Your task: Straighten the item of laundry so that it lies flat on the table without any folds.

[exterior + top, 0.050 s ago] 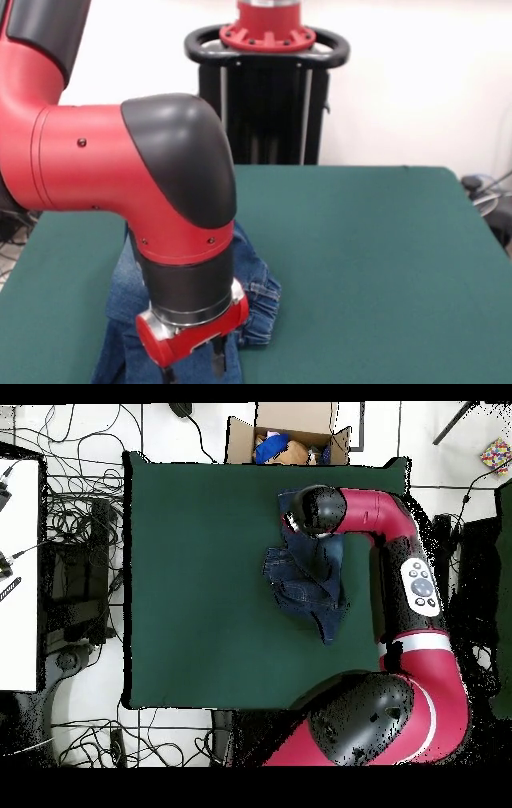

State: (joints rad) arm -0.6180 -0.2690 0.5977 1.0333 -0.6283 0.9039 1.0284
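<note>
The item of laundry (258,282) is a pair of blue denim jeans, bunched and folded on the green table (376,264) at its near left. My gripper (192,368) points down over the crumpled denim at the picture's bottom edge, with its two fingers (216,360) apart and open; their tips are cut off by the frame. In the overhead view the jeans (303,584) lie rumpled near the right side of the table (200,584), partly under the arm's black and red wrist joint (318,510), which hides the gripper.
A cardboard box (290,436) with coloured items stands just past the table's top edge in the overhead view. The red arm (410,584) runs along the table's right side. Cables and a white desk (18,574) lie to the left.
</note>
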